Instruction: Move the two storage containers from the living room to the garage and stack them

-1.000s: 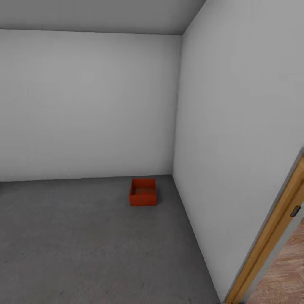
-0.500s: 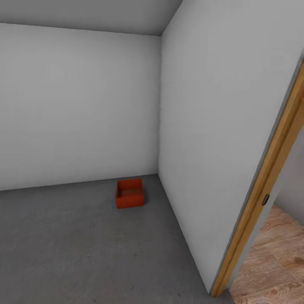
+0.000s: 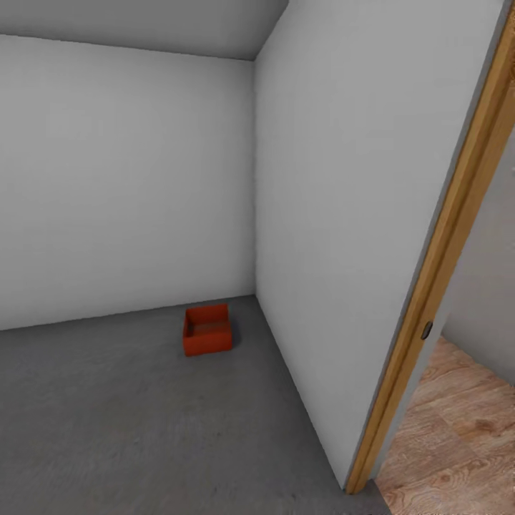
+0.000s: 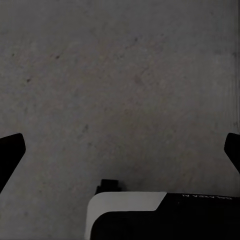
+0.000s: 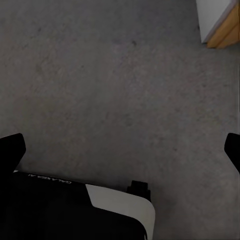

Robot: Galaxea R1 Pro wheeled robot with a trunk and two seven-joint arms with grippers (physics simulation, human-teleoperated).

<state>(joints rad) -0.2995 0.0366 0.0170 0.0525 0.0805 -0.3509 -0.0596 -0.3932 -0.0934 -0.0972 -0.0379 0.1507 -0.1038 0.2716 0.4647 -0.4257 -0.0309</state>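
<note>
One orange-red storage container (image 3: 207, 330) sits open-topped on the garage floor (image 3: 129, 415), in the far corner where two pale grey walls meet. In the left wrist view my left gripper (image 4: 120, 152) hangs open over bare concrete, its dark fingertips (image 4: 10, 155) spread wide with nothing between them. My right gripper (image 5: 122, 150) is likewise open above the concrete, holding nothing.
An orange-brown wooden door frame (image 3: 436, 286) stands at the right, with a dark latch plate (image 3: 426, 330) on it. Light wood plank flooring (image 3: 458, 450) lies beyond it. The frame's foot (image 5: 222, 32) and a white wall corner show in the right wrist view.
The head camera has swung to the right: the container and wall corner have slid left in the picture, and more of the door frame and wood flooring shows.
</note>
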